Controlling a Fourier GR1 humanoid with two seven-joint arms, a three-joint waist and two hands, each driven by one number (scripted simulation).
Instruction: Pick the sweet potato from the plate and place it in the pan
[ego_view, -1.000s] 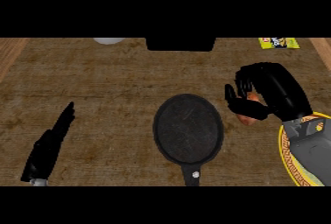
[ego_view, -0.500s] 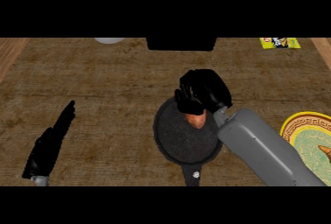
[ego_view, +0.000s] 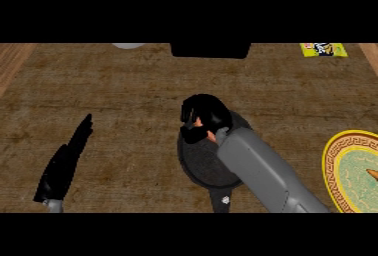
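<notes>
My right hand (ego_view: 204, 114) hangs over the black pan (ego_view: 201, 167) at the counter's middle. Its fingers are curled round the orange sweet potato (ego_view: 212, 136), of which only a small piece shows under the palm. The grey right forearm crosses the pan's right half and hides it. A gold-rimmed green plate (ego_view: 341, 172) lies at the right edge, with a small orange bit showing near its cut-off side. My left hand (ego_view: 63, 165) rests open at the lower left, fingers straight and pointing up, well away from the pan.
Along the far edge stand a white round object (ego_view: 129, 45), a black block (ego_view: 210, 50) and a yellow packet (ego_view: 322, 49). The pan's handle (ego_view: 224, 199) points toward me. A lighter wooden strip (ego_view: 15, 60) borders the counter at the left.
My right hand carried the sweet potato leftward from beside the plate to over the pan, then shifted slightly further left across it. The left hand has stayed still.
</notes>
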